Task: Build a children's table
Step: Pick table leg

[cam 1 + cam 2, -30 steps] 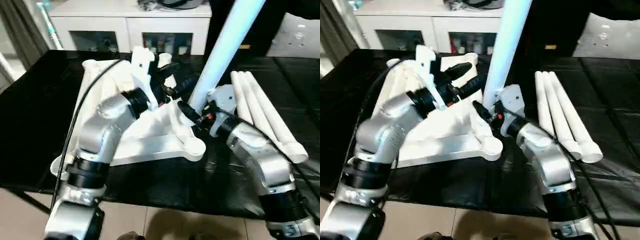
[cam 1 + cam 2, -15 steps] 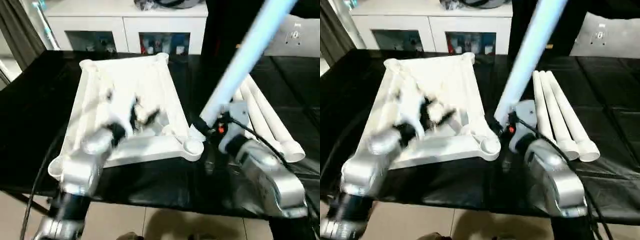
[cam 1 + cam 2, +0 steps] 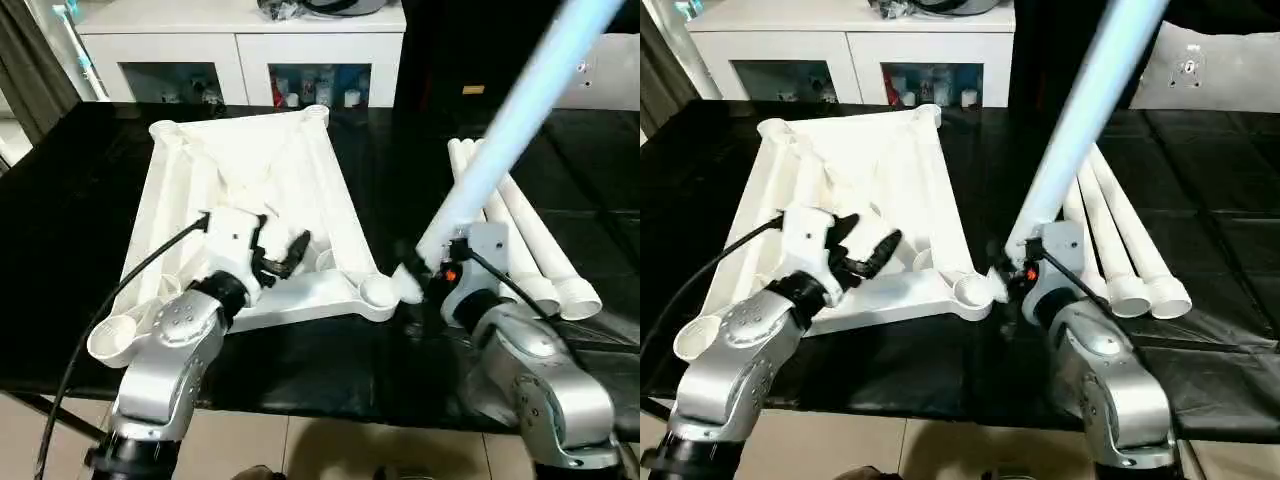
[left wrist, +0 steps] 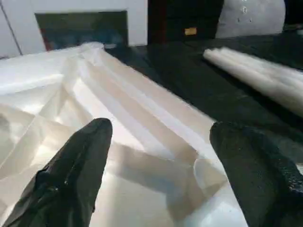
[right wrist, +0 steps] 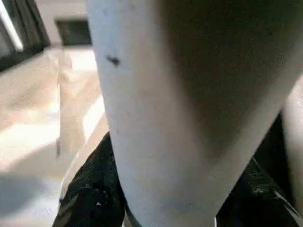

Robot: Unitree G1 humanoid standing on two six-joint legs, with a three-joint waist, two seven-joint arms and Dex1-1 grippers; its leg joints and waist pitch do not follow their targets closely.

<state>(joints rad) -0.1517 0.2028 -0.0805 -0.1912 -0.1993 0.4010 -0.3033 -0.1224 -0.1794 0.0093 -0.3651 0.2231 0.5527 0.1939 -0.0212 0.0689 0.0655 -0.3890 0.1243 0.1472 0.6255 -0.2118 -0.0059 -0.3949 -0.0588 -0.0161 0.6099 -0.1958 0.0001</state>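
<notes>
The white table top lies upside down on the black surface, ribs up, with round sockets at its corners. My left gripper hovers open over its near part, fingers spread wide with nothing between them. My right gripper is shut on a white leg that slants up and to the right. The leg's flared lower end sits just right of the near-right corner socket, beside it and not in it. Three more legs lie side by side on the right.
The black-covered work surface ends at a near edge just below my forearms, with floor beyond it. A white cabinet with glass doors stands behind the surface. A black cable runs along my left forearm.
My left arm has drawn back from the middle of the top toward its near edge. The held leg has moved right and now tilts more, its lower end beside the corner socket.
</notes>
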